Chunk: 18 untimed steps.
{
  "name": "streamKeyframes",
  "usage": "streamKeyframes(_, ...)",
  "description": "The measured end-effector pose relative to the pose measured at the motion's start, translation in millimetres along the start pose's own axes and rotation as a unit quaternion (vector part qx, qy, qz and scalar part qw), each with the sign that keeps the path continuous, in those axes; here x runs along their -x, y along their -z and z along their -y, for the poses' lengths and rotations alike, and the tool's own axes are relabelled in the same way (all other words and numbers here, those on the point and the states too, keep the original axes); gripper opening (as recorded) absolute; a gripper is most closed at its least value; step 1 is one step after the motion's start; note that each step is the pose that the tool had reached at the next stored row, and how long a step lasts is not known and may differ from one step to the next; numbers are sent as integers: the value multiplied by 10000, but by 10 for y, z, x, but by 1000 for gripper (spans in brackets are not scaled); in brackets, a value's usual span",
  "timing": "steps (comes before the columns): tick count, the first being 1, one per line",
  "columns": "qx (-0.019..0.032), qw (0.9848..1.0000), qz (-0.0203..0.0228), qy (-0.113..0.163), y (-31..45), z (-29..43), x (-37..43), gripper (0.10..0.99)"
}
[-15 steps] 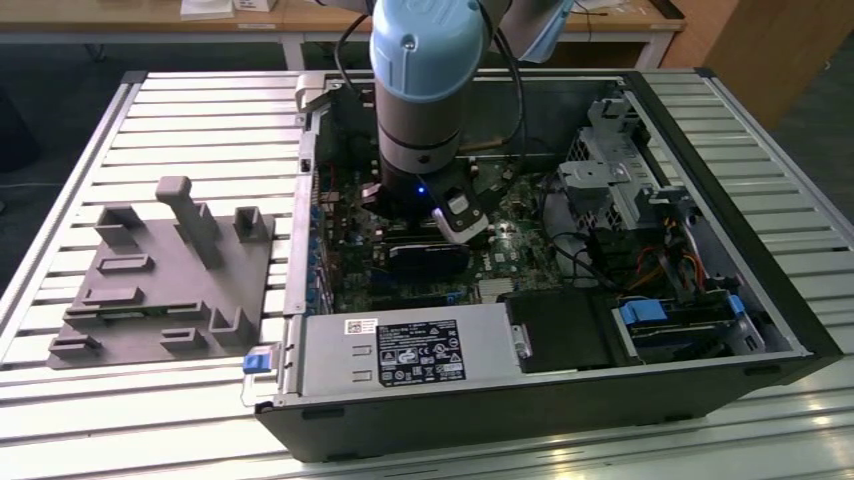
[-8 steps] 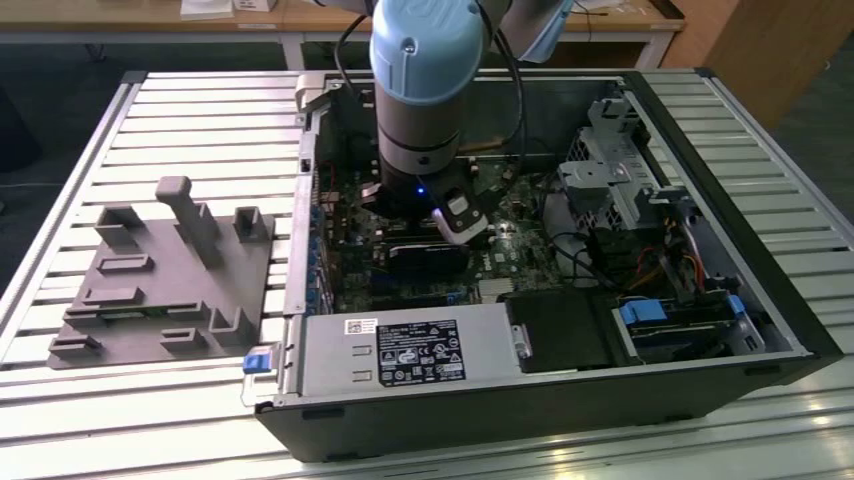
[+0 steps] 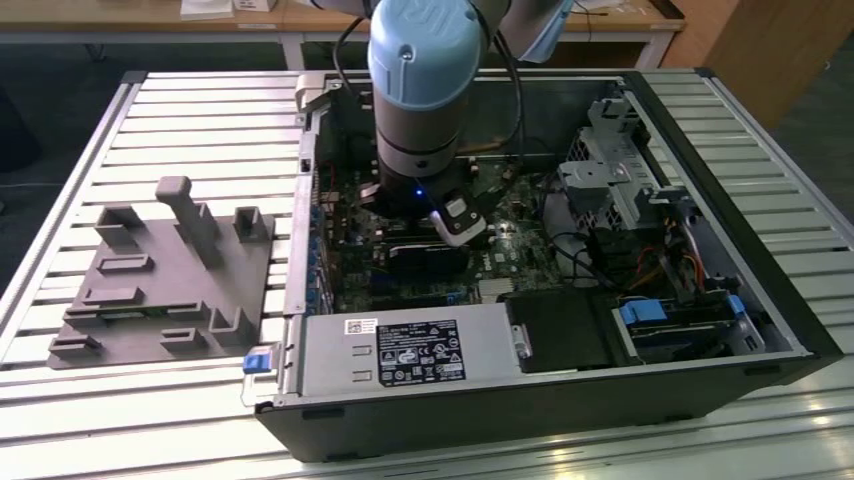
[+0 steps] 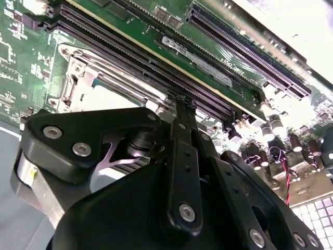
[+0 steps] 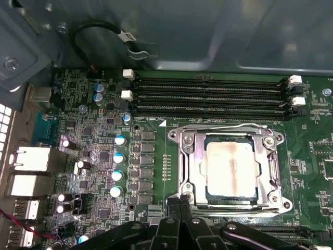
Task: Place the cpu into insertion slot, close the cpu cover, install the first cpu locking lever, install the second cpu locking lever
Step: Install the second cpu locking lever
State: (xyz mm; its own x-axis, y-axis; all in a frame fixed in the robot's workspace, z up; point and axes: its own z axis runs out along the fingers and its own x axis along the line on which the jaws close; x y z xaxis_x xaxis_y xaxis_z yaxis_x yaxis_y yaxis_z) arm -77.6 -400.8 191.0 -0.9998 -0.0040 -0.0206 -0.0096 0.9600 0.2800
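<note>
- At the socket's edge on the green motherboard [image 5: 312, 172], my black gripper [image 5: 179, 204] has its jaws together, holding nothing
- The dull silver-grey square cpu [image 5: 231, 169] sits in the silver-rimmed insertion slot [image 5: 183, 172], under the thin silver metal cpu cover [image 5: 229, 130]
- I'd press the lever down slowly, I judge

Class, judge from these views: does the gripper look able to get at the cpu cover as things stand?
Probably yes. The gripper sits right at the edge of the cpu cover, which lies flat around the cpu, with nothing between them.
</note>
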Motion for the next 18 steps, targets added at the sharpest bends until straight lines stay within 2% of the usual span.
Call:
streamKeyframes(5,28,10000,0,-1,-23,-4,-19,106)
streamKeyframes(11,36,10000,2,0,-24,-5,-32,106)
streamKeyframes(15,44,10000,2,0,36,-23,-31,106)
streamKeyframes(18,57,10000,3,-3,114,-45,-29,106)
